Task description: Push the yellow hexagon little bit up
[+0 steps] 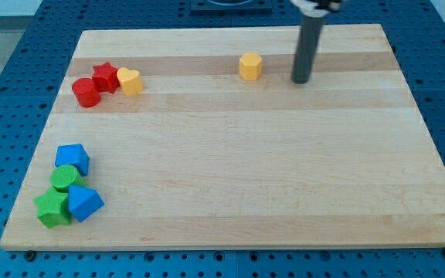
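Note:
The yellow hexagon [250,66] lies on the wooden board [269,170] near the view's top, a little right of centre. My tip [301,80] touches the board to the right of the hexagon and slightly lower, about a block's width away from it. The dark rod rises from the tip to the view's top edge.
At the upper left a red cylinder [86,92], a red star [106,77] and a yellow heart [130,80] sit together. At the lower left a blue block [73,159], a green cylinder [67,179], a green star [52,208] and a blue block [85,203] cluster. A blue perforated table surrounds the board.

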